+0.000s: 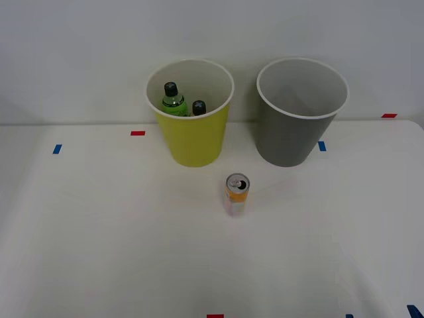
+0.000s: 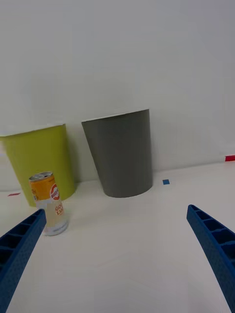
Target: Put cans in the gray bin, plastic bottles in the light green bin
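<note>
The white surface (image 1: 99, 252) lies broad and bare around the things. At its far side stand the gray bin (image 1: 291, 142) and, beside it, the light green bin (image 1: 193, 142), holding two black-capped plastic bottles (image 1: 173, 98). An orange-yellow and pale pink can (image 1: 236, 194) stands upright before them. The right end effector (image 2: 117, 244) gapes wide, holding nothing.

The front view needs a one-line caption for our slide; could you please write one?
Two plastic bottles in the light green bin, one can upright on the table before the two bins.
</note>
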Available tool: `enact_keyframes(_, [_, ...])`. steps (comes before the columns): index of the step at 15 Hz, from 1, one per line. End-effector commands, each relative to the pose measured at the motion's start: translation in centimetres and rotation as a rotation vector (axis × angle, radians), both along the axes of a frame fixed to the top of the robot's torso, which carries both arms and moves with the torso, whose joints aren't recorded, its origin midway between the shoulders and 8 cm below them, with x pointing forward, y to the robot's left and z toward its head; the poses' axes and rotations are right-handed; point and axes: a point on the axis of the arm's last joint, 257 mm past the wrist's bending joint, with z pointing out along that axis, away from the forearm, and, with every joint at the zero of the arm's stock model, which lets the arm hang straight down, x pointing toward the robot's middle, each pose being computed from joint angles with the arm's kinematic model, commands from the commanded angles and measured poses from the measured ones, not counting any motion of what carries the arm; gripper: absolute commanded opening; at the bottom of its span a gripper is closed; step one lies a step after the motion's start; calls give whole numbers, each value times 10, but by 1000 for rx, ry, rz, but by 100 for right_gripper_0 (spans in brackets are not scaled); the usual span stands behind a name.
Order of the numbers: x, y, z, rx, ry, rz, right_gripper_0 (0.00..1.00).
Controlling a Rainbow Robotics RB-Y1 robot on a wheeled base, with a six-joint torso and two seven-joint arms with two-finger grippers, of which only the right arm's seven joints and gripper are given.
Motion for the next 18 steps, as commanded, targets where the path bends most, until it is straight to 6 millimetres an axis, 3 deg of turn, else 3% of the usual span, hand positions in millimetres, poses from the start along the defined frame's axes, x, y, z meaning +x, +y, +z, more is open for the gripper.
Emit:
enact_keyframes(1, [-6,0,-4,-4,34,70,100])
enact_keyframes(18, [-1,10,-4,-41,21,99,100])
